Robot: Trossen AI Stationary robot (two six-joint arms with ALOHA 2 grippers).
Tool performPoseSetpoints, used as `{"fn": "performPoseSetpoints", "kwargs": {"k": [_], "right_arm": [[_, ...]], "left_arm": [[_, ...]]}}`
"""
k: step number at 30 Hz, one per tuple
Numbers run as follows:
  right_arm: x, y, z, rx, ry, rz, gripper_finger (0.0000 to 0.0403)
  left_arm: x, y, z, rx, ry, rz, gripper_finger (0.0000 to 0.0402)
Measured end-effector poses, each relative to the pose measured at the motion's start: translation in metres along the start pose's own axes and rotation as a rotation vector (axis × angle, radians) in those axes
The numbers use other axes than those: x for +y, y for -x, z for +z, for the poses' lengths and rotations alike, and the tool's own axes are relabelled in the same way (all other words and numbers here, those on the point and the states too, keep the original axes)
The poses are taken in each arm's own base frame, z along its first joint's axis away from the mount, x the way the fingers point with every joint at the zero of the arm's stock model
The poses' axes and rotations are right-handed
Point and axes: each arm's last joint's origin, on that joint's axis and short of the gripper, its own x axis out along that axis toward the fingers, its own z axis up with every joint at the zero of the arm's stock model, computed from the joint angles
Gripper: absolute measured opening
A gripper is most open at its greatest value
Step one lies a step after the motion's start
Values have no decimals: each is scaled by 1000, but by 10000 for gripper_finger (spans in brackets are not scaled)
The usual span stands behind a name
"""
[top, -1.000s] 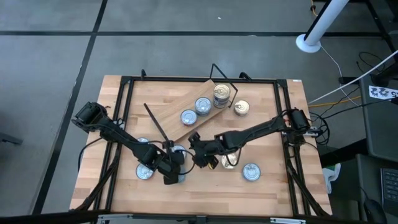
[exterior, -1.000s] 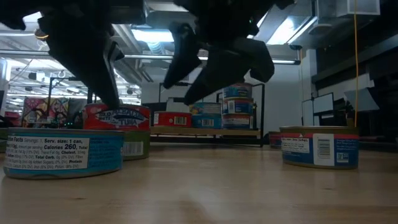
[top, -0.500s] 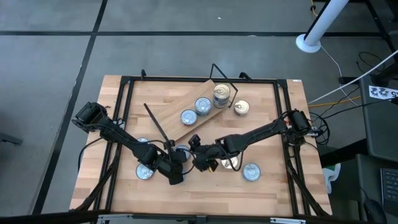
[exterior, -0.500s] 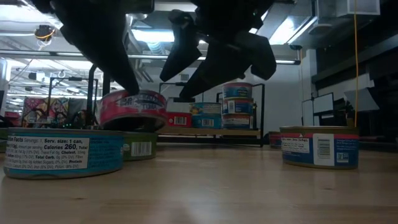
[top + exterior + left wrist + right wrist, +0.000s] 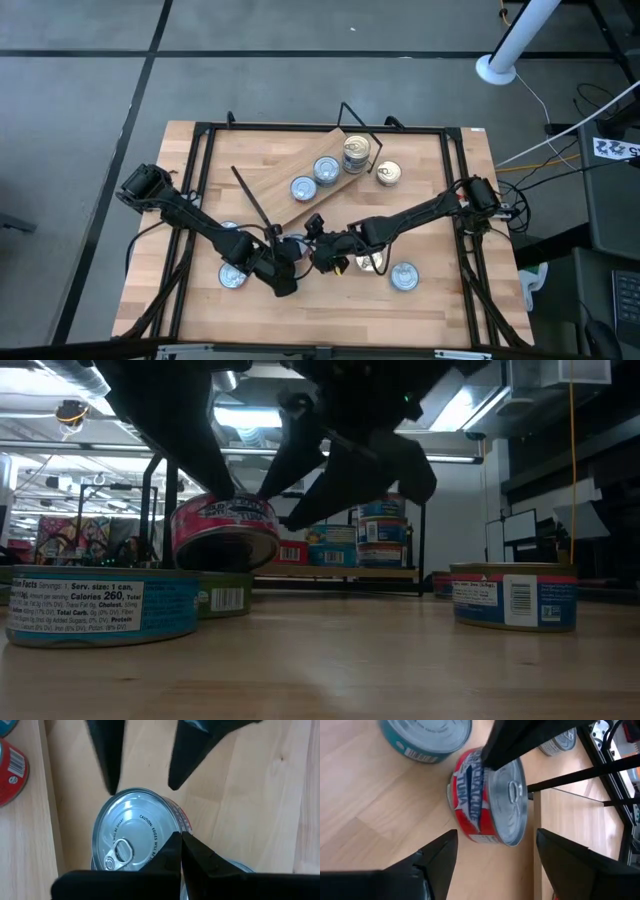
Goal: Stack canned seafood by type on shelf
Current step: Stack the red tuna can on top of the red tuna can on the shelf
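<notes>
A red-labelled tin (image 5: 224, 531) with a silvery lid (image 5: 131, 831) hangs tilted in my left gripper (image 5: 180, 841), just above a green-labelled tin (image 5: 226, 598) near the table's middle (image 5: 290, 244). My right gripper (image 5: 495, 840) is open; its fingers stand on either side of this tin, a little way off, coming from the table's right (image 5: 318, 243). The shelf (image 5: 285, 203), a light plank lying askew at the far middle, carries two silvery-blue tins (image 5: 303, 188) and a short stack (image 5: 356, 152). A gold-lidded tin (image 5: 388, 174) rests beside it. My left gripper is shut on the red-labelled tin at the lid's rim (image 5: 162, 851), on the side nearest the wrist. It comes slanting down from the table's left. Its own fingers hide the exact place of contact. The tin is lifted clear and tilted.
Loose tins lie on the tabletop: a blue-labelled one (image 5: 100, 610) at near left, another (image 5: 228, 232) behind it, one (image 5: 403, 276) at near right and a gold one (image 5: 370, 262). Black frame bars (image 5: 200, 180) run along the table's sides.
My left gripper has risen with the red-labelled tin, taking it off the green-labelled tin it lay on; the tin now hangs tilted. My right gripper has hardly moved, staying open.
</notes>
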Motion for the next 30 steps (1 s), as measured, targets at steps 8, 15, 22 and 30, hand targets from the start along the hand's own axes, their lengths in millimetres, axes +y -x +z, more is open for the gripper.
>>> {"fn": "performPoseSetpoints", "kwargs": {"k": [8, 15, 22, 30], "right_arm": [[15, -5, -3, -31, 4, -64, 269], [21, -9, -8, -63, -20, -153, 269], [26, -12, -14, -52, -16, -147, 269], [28, -14, -17, -107, -45, -202, 269]], "left_arm": [[0, 0, 0, 0, 15, 1, 0], [0, 0, 0, -3, 38, 4, 0], [0, 0, 0, -3, 41, 4, 0], [1, 0, 0, -5, 42, 7, 0]]}}
